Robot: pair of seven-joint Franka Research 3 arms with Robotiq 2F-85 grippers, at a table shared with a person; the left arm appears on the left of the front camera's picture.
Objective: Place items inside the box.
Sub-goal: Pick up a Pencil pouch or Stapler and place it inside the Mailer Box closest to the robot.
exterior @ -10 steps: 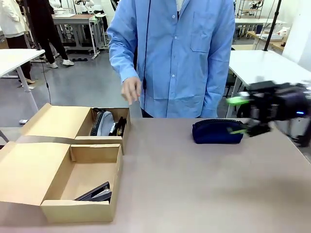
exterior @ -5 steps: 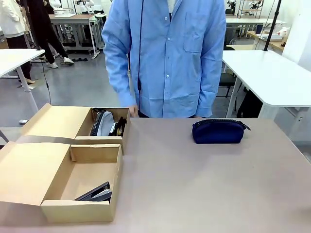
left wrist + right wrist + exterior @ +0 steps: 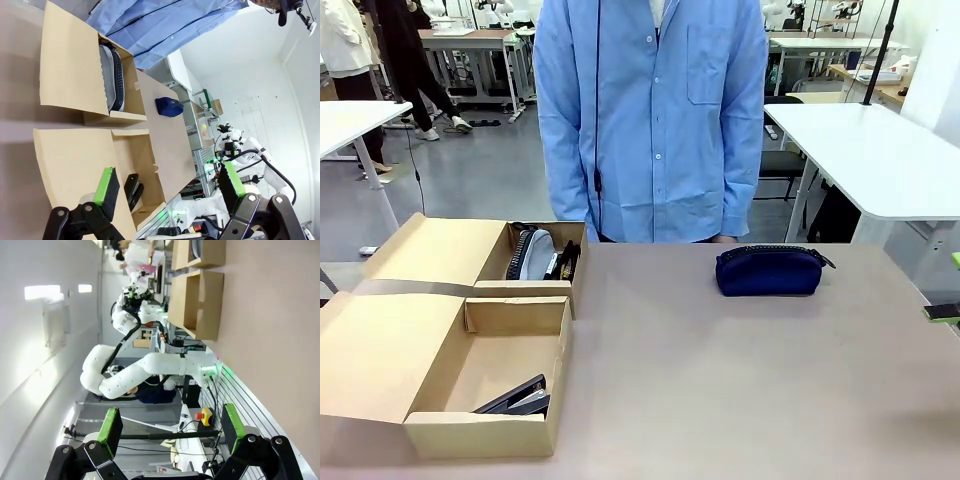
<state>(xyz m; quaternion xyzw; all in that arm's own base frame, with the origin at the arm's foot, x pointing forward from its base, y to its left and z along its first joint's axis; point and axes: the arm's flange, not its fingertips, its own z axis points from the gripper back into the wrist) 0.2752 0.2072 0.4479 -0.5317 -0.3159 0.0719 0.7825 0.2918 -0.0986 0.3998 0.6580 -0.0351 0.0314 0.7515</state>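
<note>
Navy blue zip pouch (image 3: 768, 271) lies by the far edge of the table (image 3: 720, 390) (zip on top), well apart from the box (image 3: 516, 309), bare room around. Left gripper (image 3: 169, 182) and right gripper (image 3: 171, 423) gape wide, holding nothing.

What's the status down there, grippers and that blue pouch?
Left gripper open, empty. Right gripper open, empty. Navy pouch on the table, outside the box. Nothing lying between them.
</note>
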